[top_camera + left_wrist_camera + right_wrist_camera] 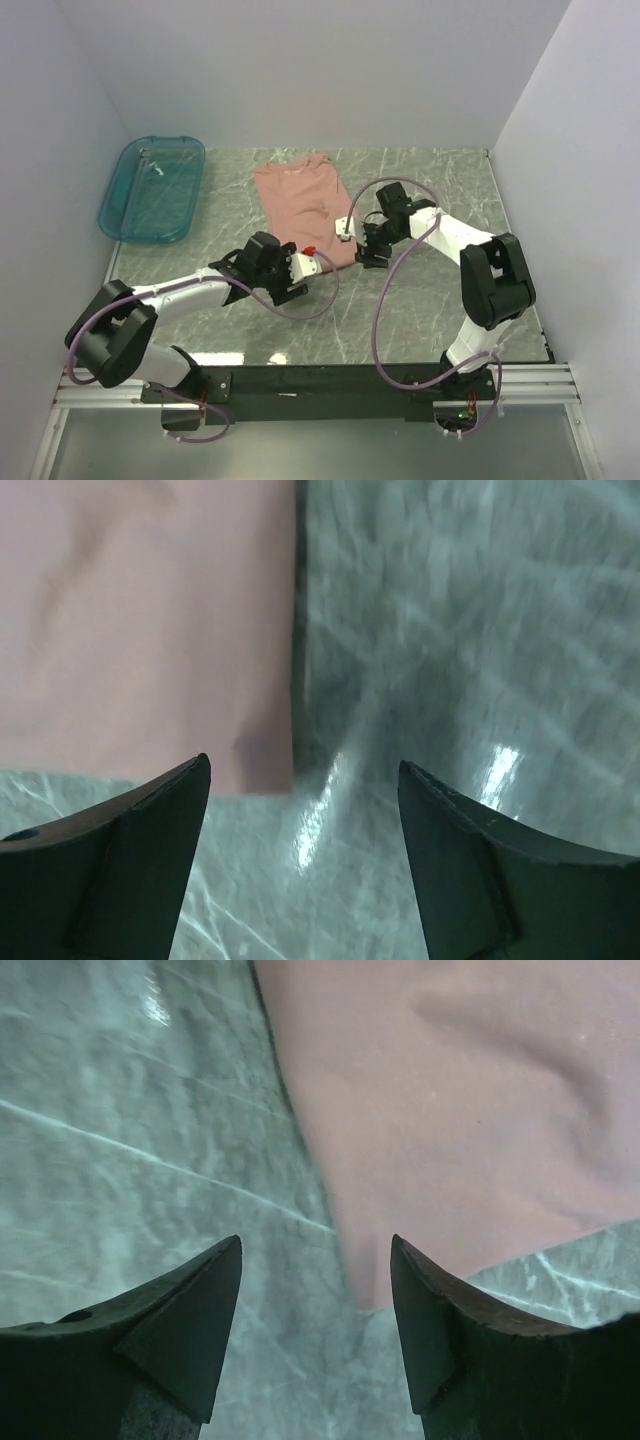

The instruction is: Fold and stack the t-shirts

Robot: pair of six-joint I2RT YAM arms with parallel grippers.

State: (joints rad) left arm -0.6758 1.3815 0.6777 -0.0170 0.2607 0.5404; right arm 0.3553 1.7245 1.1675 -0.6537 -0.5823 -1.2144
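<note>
A dusty-pink t-shirt [300, 195] lies folded into a flat rectangle at the middle back of the marble table. My left gripper [303, 264] is at its near left corner and stands open. In the left wrist view the t-shirt [140, 630] corner reaches in between that gripper's fingertips. My right gripper [364, 243] is at the near right corner, also open. In the right wrist view the t-shirt [470, 1110] corner reaches in between the tips of that gripper [316, 1245] without being pinched.
A teal translucent tray [115, 215] stands at the back left of the table. White walls close in the left, back and right sides. A black rail [320, 380] holding the arm bases runs along the near edge.
</note>
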